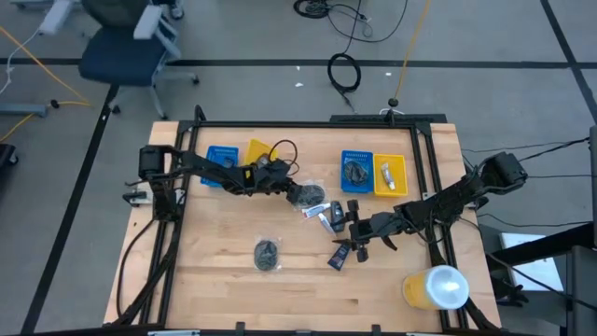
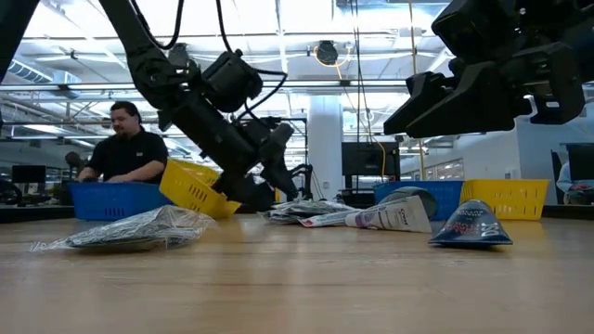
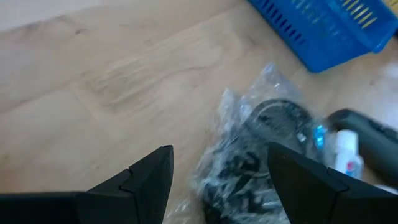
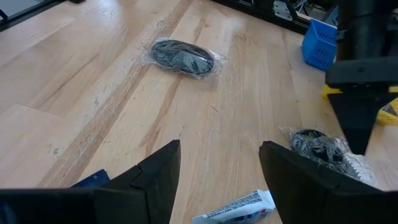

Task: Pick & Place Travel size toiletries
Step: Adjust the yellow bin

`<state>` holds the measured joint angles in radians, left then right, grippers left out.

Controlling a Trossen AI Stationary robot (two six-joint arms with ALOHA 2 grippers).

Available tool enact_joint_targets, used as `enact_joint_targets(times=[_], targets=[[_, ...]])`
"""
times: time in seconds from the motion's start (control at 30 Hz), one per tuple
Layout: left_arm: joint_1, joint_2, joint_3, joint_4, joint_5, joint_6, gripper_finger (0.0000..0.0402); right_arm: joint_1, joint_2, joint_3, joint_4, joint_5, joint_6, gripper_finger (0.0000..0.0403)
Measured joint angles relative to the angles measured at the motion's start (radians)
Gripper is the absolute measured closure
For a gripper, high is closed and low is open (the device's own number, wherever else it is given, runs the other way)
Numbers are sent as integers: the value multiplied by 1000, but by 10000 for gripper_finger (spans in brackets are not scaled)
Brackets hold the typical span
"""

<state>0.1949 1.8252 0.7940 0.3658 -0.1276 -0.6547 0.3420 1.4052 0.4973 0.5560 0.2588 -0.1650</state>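
Observation:
A round dark disc in clear wrap (image 1: pixel 306 196) (image 3: pixel 267 149) lies at the table's middle. My left gripper (image 1: pixel 291 189) (image 3: pixel 221 171) hangs open just over it, its fingers astride the wrap; whether they touch it, I cannot tell. Beside the disc lie a small white tube (image 1: pixel 331 219) (image 4: pixel 239 208) and a dark blue tube (image 1: pixel 339 257) (image 2: pixel 469 227). A wrapped dark oval piece (image 1: pixel 267 254) (image 4: pixel 182 56) rests flat nearer the front. My right gripper (image 1: pixel 353 229) (image 4: pixel 217 171) stands open above the tubes, with nothing between its fingers.
A blue tray (image 1: pixel 221 159) and a tilted yellow tray (image 1: pixel 261 152) stand at the back left under my left arm. A blue tray (image 1: pixel 356 170) and a yellow tray (image 1: pixel 390 175) at the back right hold items. A big yellow cylinder (image 1: pixel 437 287) stands front right. A person (image 2: pixel 130 144) sits beyond the table.

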Motion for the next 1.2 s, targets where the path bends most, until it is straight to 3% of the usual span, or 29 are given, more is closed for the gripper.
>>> enact_joint_targets(times=[0.4, 0.67, 0.9, 1.2], targets=[[-65, -133, 0, 45, -12, 104, 144, 0, 0, 0, -1, 0, 0, 192], [-117, -168, 0, -179, -46, 34, 144, 0, 0, 0, -3, 0, 0, 192], [-123, -177, 0, -392, -259, -58, 144, 0, 0, 0, -2, 0, 7, 192], [-123, -187, 0, -399, -232, -81, 144, 0, 0, 0, -5, 0, 6, 192]])
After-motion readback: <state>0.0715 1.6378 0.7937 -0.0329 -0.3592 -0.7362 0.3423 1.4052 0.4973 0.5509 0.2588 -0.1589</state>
